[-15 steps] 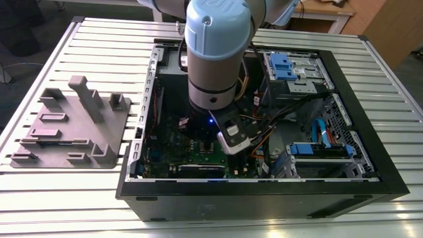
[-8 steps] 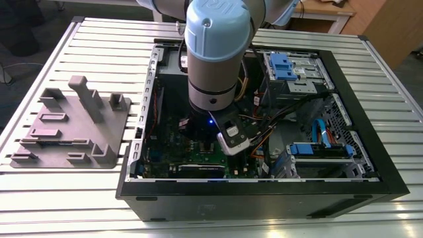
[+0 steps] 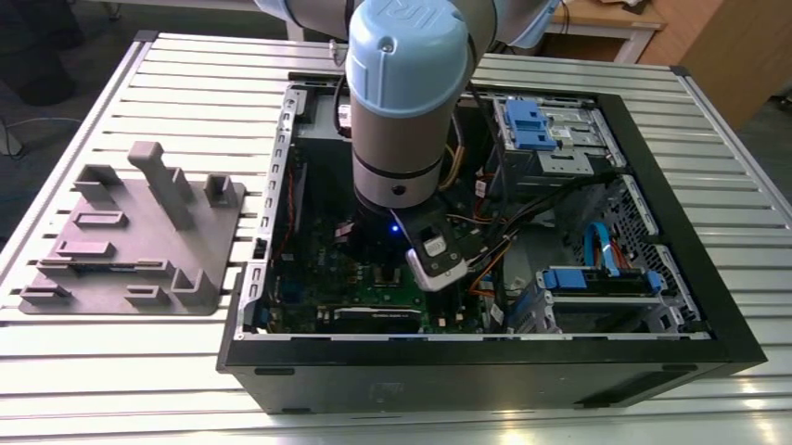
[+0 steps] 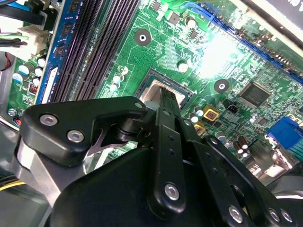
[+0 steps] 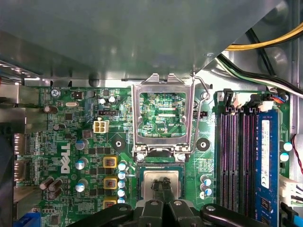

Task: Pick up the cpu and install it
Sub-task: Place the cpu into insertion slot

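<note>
The cpu (image 5: 150, 178), a small square chip with a silvery top, lies flat in the socket on the green circuit board (image 5: 71, 135). In the second wrist view the cpu (image 4: 152, 90) shows just past my fingers. My gripper (image 5: 161, 185) hangs right above the chip's middle. Its two thin black fingertips are drawn close together and stand on or just over the metal top. They do not reach the chip's edges. The hollow socket frame (image 5: 137, 118) is flipped up and open beside the chip. In the exterior view my arm (image 3: 396, 111) reaches down into the computer case (image 3: 495, 375).
Black memory slots (image 5: 232, 156) and a blue module (image 5: 265, 161) run along one side of the socket. The thin socket lever (image 5: 202, 92) stands raised. Cables (image 5: 265, 45) cross by the case wall. A grey plastic tray (image 3: 124, 241) with upright blocks lies at the exterior view's left.
</note>
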Controlling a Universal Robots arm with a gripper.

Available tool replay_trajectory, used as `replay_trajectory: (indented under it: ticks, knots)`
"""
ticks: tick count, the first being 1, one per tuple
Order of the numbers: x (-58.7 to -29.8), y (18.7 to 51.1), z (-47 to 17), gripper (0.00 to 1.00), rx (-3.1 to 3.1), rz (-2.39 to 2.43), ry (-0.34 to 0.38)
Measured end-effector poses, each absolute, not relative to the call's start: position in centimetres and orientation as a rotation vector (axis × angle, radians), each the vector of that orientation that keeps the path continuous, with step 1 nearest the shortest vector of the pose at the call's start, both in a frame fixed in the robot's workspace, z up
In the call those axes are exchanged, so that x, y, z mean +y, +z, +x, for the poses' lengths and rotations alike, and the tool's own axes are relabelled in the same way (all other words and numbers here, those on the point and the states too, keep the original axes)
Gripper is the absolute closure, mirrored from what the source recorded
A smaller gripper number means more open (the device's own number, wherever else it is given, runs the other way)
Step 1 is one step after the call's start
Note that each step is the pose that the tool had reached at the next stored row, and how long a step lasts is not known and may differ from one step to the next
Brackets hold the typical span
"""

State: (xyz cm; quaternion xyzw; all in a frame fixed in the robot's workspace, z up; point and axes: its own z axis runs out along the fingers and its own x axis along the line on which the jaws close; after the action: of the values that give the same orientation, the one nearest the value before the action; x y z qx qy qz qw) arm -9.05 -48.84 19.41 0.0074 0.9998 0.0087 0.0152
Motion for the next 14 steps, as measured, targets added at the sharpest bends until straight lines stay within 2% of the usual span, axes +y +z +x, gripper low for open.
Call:
replay_trajectory:
  ticks: [5,14]
  knots:
    - [-48.8,19.6,-9.0,0.89,3.111,0.023,0.028]
    - [-48.8,21.7,-9.0,0.89,3.111,0.023,0.027]
